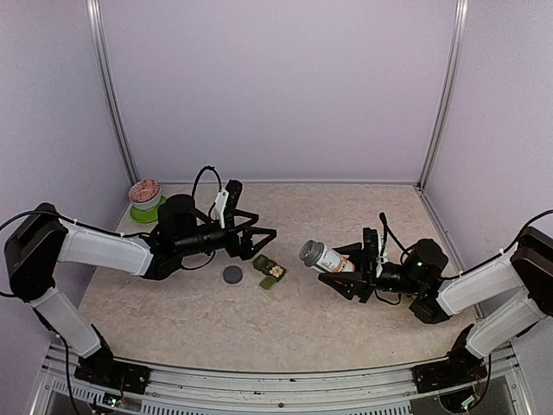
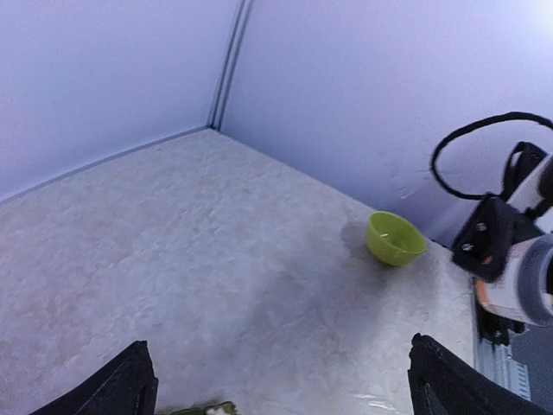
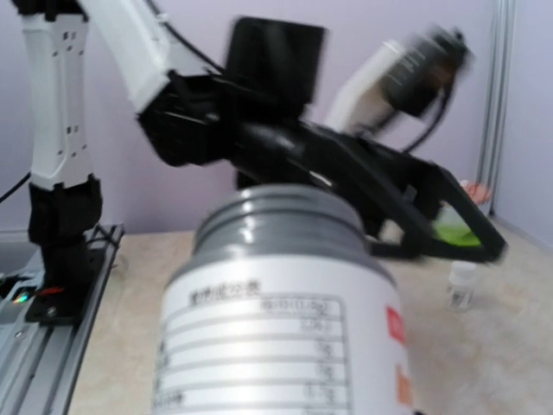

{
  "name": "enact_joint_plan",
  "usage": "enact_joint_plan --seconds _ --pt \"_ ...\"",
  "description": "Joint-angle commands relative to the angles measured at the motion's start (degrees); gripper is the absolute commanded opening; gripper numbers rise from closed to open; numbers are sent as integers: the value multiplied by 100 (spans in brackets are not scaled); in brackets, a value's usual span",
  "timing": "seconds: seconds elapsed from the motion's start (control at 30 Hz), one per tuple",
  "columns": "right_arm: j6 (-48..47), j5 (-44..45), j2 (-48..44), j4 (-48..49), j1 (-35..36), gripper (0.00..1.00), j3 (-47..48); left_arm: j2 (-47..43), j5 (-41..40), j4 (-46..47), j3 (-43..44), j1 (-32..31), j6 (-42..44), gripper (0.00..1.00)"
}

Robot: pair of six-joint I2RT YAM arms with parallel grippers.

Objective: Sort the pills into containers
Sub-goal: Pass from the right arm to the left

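Top external view gives us a matt, marbled beige table (image 1: 363, 216) inside smooth lilac walls. Near its middle lie the containers (image 1: 270, 270), a small dark green strip of joined square compartments, glossy plastic. Pale specks show at one end, too small for us to read. Just to their left lies a flat, round grey cap (image 1: 232, 275), apart from the strip.

We see the left gripper (image 1: 263, 242) just above and left of the containers, its black angular fingers spread wide and holding nothing. From the left wrist camera the left gripper (image 2: 278, 363) shows only its two dark fingertips (image 2: 130, 380) at the bottom corners, far apart. A sliver of the containers (image 2: 203, 409) peeps in at the bottom edge between them. Farther off, a smooth lime-green bowl (image 2: 395, 238) sits by the wall.

The right gripper (image 1: 339, 264) is clamped partway closed around a pill bottle (image 1: 321, 255), which lies nearly level with its mouth towards the containers, well apart from them. Close up from the right wrist, we see the pill bottle (image 3: 285, 311) as a white cylinder with a printed label, an orange mark and a ribbed grey threaded neck with no cap on it. Beyond it the left arm is blurred.

At the far left of the table a second green bowl (image 1: 147, 212) stands with something pink and white on top.
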Motion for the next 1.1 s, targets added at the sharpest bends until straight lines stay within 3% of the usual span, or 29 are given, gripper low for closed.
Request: enact_joint_plan --seconds 0.0,0.27,0.73,1.07 --pt "-159 209 -191 716 -55 29 -109 -796 639 -439 -150 -294 116 99" --pt "-283 214 -428 417 -57 28 -95 -1216 1174 -1392 333 -739 285 99" --pt "-241 -14 -392 111 -46 29 54 -398 1626 -2264 1691 -1192 563 99" --pt "-272 2 -291 -11 -32 29 122 -144 1650 -2694 2097 -1268 763 99"
